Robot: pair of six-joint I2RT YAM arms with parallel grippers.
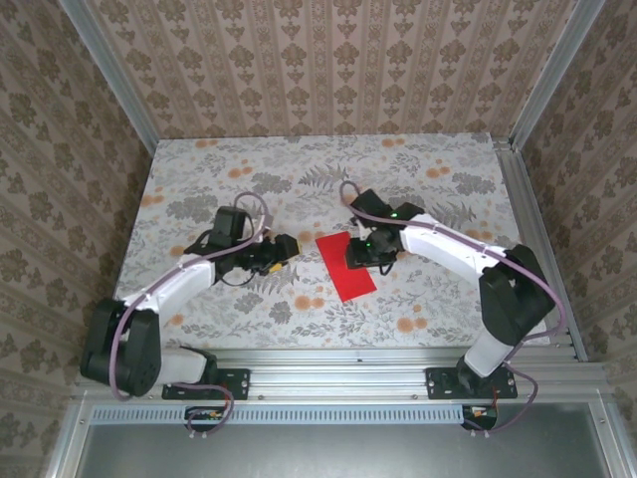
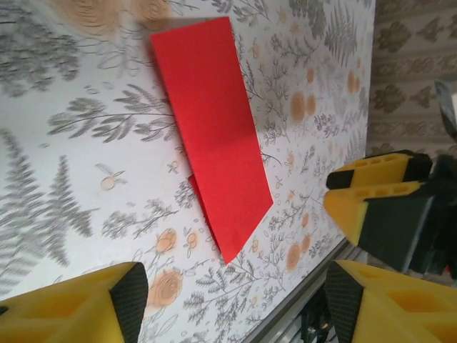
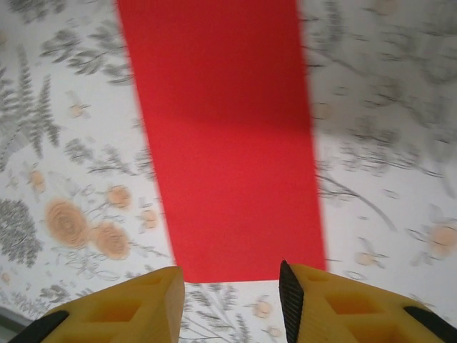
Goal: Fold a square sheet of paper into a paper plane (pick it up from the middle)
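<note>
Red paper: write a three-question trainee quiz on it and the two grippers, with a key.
1. True or false: the paper lies as a full, unfolded square.
2. Pick one. The right gripper is: A) shut on the paper; B) open, with the paper's edge just ahead of its fingertips; C) open, at the table's far corner.
3. In the top view, which gripper has a strip of bare table between it and the paper?

Key
1. False: it is folded into a narrow rectangle.
2. B.
3. The left gripper, with its jaws open.
</note>
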